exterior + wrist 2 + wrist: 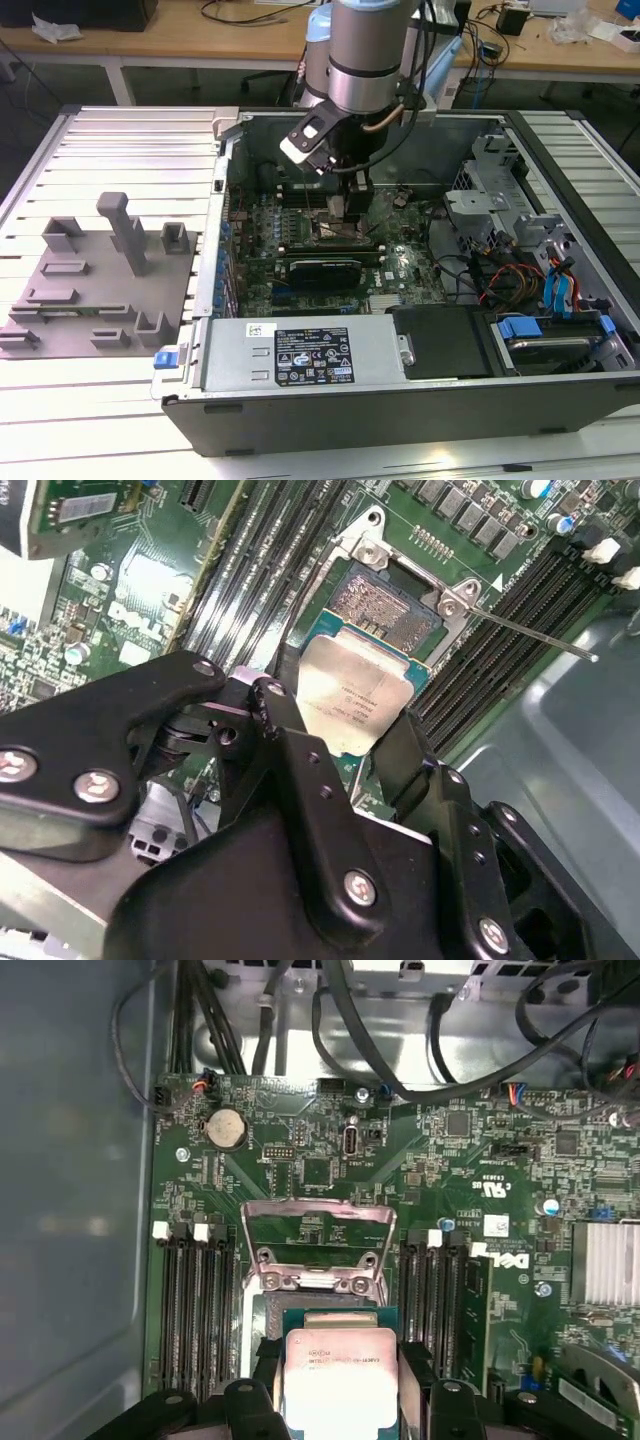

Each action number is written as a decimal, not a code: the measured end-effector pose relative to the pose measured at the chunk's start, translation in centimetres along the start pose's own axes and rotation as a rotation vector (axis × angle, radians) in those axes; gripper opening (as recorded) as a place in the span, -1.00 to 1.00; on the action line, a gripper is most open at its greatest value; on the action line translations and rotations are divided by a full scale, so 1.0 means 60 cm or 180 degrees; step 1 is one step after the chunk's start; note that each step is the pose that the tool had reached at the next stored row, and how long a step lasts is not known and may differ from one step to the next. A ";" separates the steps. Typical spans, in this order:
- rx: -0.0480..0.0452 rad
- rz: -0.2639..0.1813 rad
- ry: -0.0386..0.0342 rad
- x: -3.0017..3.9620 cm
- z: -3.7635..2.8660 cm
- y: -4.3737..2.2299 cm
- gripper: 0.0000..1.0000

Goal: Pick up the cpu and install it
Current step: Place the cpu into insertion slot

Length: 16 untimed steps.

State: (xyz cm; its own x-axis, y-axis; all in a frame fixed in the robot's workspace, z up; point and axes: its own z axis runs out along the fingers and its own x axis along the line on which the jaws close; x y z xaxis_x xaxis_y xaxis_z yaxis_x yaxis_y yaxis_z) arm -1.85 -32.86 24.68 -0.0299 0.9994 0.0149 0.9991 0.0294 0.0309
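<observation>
Plainly the gripper (342, 732) clamps the cpu (352, 690) between its fingers (400, 750), hiding part of the open socket (385, 600).

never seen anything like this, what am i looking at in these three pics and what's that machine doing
It is one robot arm working inside an opened computer case that lies on a slatted table. The exterior view comes from a camera off the arm and takes in the whole scene. The two wrist views come from cameras riding on the arm, looking past its pincer at the green board. The pincer's black fingers grip the cpu, a flat silver square chip, by two opposite edges. It is just over the socket, whose metal frame is swung open. Whether the chip is seated I cannot tell. On the exterior view's left, grey blocks stand on the table.
</observation>
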 end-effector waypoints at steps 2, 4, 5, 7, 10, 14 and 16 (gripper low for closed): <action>0.0001 0.0017 -0.0002 0.001 0.007 0.000 0.08; 0.0004 0.0036 -0.0007 0.003 0.013 0.000 0.08; 0.0006 0.0043 -0.0009 0.004 0.015 -0.001 0.08; 0.0009 0.0064 -0.0018 0.006 0.020 -0.001 0.08; 0.0010 0.0074 -0.0022 0.007 0.023 -0.001 0.08; 0.0010 0.0074 -0.0020 0.008 0.025 -0.005 0.08; 0.0010 0.0074 -0.0022 0.008 0.028 -0.007 0.08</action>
State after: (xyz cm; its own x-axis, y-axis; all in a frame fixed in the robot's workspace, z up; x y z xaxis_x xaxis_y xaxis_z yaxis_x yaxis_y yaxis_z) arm -2.25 -32.38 22.99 -0.0063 0.9999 0.0088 0.9996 0.0061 0.0274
